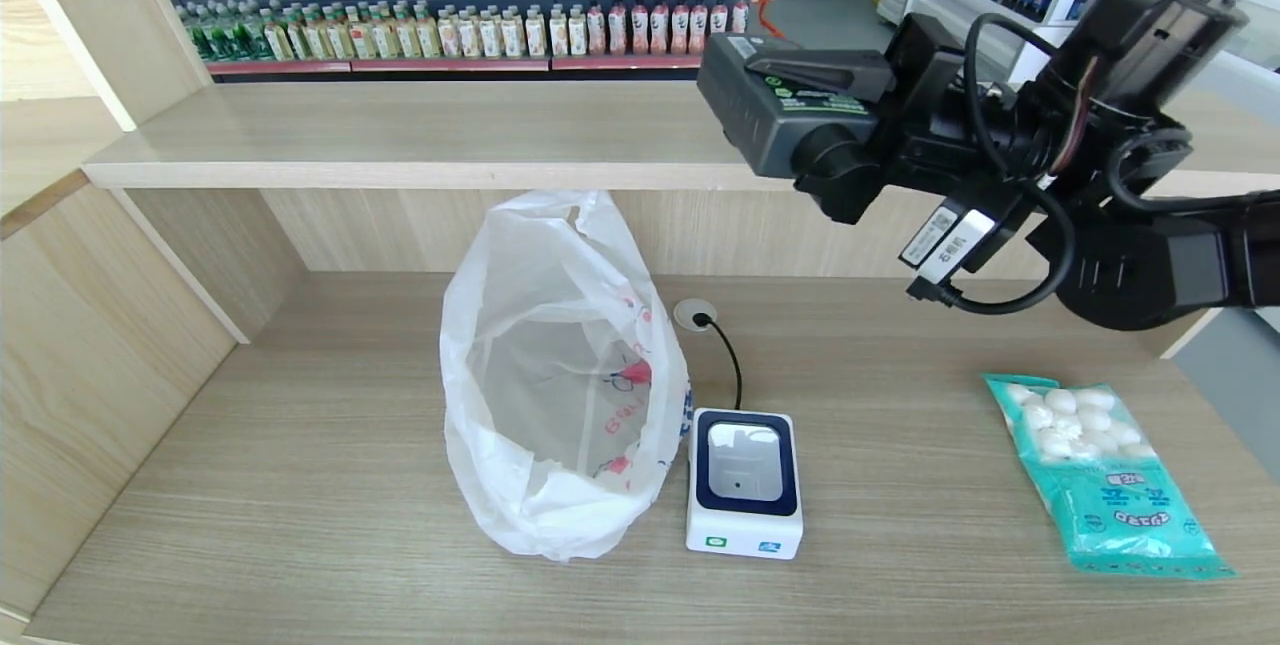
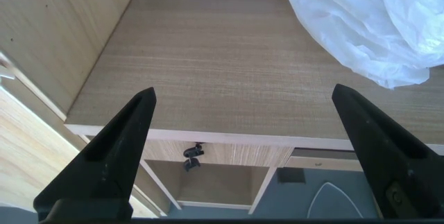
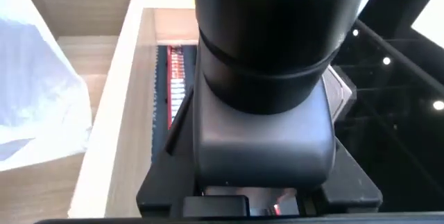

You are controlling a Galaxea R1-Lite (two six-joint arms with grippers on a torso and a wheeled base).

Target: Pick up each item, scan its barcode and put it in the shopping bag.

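My right gripper (image 1: pixel 782 113) is shut on a dark grey container (image 1: pixel 755 130) with a green-marked label. It holds the container high above the counter, to the right of the bag. Up close in the right wrist view, the container (image 3: pixel 263 134) has a black round cap. The white plastic shopping bag (image 1: pixel 560 375) stands open at mid-counter. Right beside it lies the white barcode scanner (image 1: pixel 745 480). A teal packet of white balls (image 1: pixel 1100 475) lies flat at the right. My left gripper (image 2: pixel 243 154) is open and holds nothing. It hangs over the counter's front edge, to the left of the bag (image 2: pixel 374 23).
The wooden counter (image 1: pixel 300 485) has a side wall on the left and a raised ledge (image 1: pixel 400 135) behind. The scanner's cable (image 1: pixel 730 355) runs to a port in the counter. Store shelves of bottles (image 1: pixel 460 30) stand beyond the ledge.
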